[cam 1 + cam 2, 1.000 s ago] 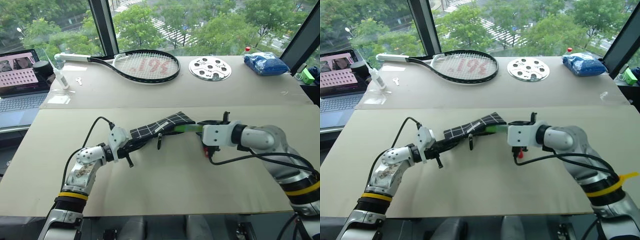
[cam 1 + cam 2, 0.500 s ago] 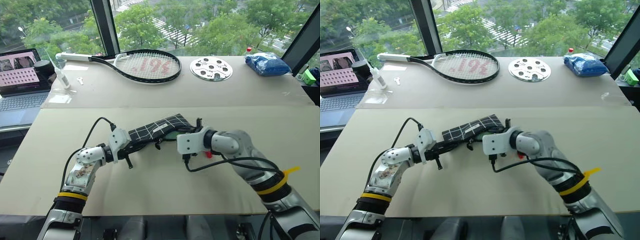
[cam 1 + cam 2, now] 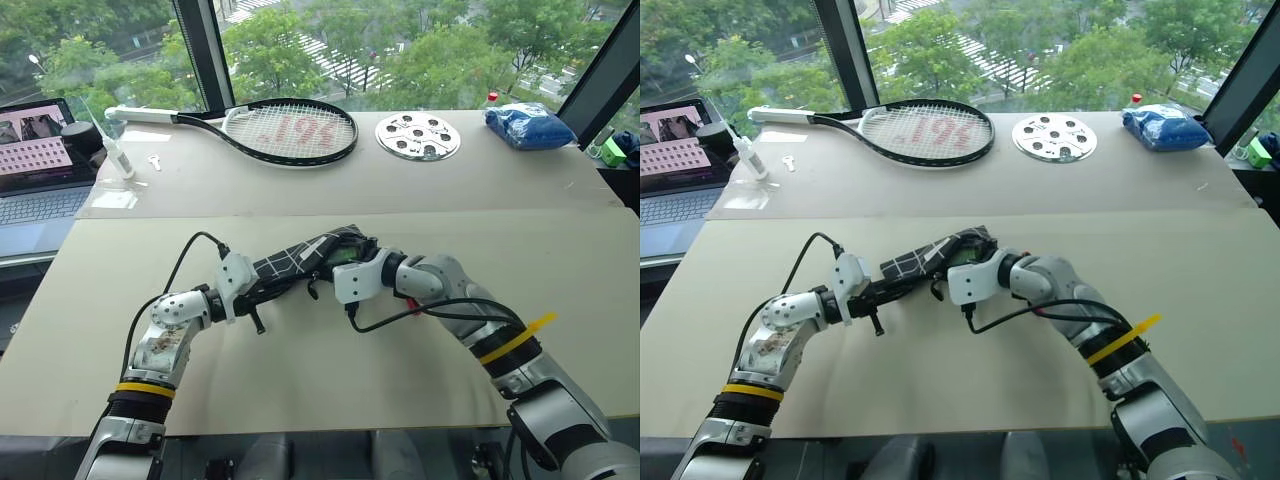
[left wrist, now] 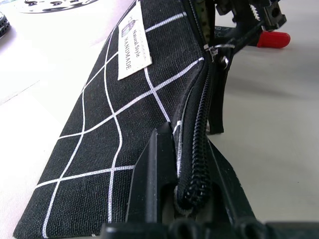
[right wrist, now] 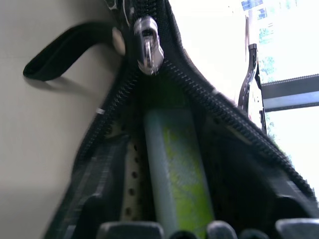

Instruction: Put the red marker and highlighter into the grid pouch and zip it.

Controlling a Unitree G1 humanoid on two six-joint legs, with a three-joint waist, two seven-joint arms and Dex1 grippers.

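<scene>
The grid pouch (image 3: pixel 300 258), black with white lines and a small white label, is held a little above the table's middle. My left gripper (image 3: pixel 262 290) is shut on its near end at the zipper edge (image 4: pixel 192 164). My right gripper (image 3: pixel 340 262) is at the pouch's open mouth, its fingers spread. The light-green highlighter (image 5: pixel 177 164) lies inside the pouch between the zipper rows, below the slider (image 5: pixel 146 45) and strap (image 5: pixel 65 47). The red marker (image 4: pixel 273 39) lies on the table to the right of the pouch, mostly hidden under my right arm.
On the table's far half lie a tennis racket (image 3: pixel 290 130), a white perforated disc (image 3: pixel 418 135) and a blue bag (image 3: pixel 532 125). An open laptop (image 3: pixel 40 170) and a small bottle (image 3: pixel 118 155) stand at the far left.
My right gripper has moved left to the pouch's mouth. The highlighter, which stuck out of the pouch a second ago, is now inside it. The left gripper has kept still.
</scene>
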